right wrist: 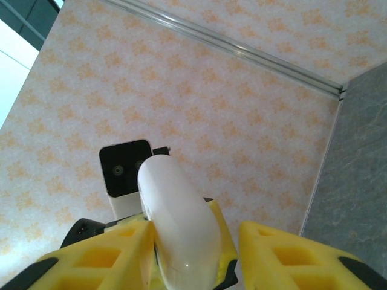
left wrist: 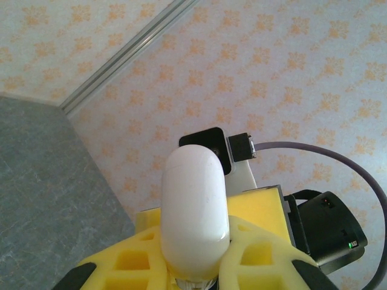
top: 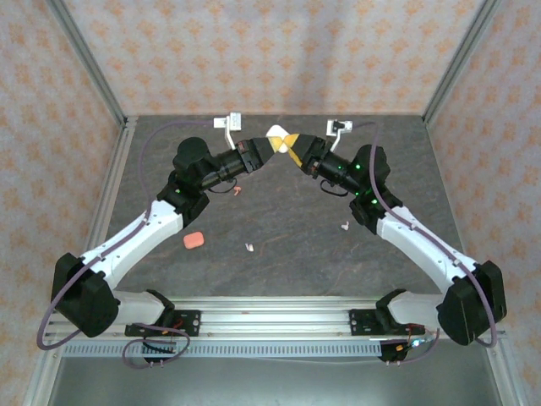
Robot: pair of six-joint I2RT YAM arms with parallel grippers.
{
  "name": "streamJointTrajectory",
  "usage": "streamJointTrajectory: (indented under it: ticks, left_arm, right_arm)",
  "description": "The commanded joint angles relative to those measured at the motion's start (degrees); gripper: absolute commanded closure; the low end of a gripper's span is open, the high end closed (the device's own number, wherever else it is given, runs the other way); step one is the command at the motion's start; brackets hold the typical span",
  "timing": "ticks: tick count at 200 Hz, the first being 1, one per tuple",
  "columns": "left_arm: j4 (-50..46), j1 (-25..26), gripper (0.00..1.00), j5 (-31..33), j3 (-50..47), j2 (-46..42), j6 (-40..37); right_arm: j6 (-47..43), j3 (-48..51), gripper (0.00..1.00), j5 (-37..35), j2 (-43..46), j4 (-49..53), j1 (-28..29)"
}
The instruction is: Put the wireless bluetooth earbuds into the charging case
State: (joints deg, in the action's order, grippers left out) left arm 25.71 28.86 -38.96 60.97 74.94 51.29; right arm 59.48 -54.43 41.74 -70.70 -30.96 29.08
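A white pebble-shaped charging case [top: 275,135] is held up in the air at the back centre, where both grippers meet. My left gripper [left wrist: 196,241] is shut on the case [left wrist: 195,199], its yellow fingers pressing both sides. My right gripper [right wrist: 196,232] reaches around the same case [right wrist: 175,217]. Its left finger [right wrist: 121,248] touches the case, while a gap shows before the other finger [right wrist: 284,254]. On the table lie a white earbud [top: 249,248], another white earbud [top: 344,226] and a pink-red earbud [top: 237,189].
A pink case [top: 193,240] lies on the grey table [top: 287,271] near the left arm. Patterned walls close in the back and both sides. The rail with the arm bases [top: 270,320] runs along the near edge.
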Motion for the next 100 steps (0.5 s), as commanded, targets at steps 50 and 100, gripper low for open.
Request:
streamJointTrajectory:
  ticks: [50, 100]
  left_arm:
    - [-8.94, -0.09, 0.82, -1.42, 2.93, -2.12, -3.89]
    - [-20.27, -1.45, 0.49, -0.65, 2.57, -6.83, -11.77]
  right_arm:
    - [-3.14, 0.24, 0.81, 3.23, -0.65, -5.11, 0.06]
    - [-9.25, -0.03, 0.9, 3.26, 0.0, 0.95, 0.01]
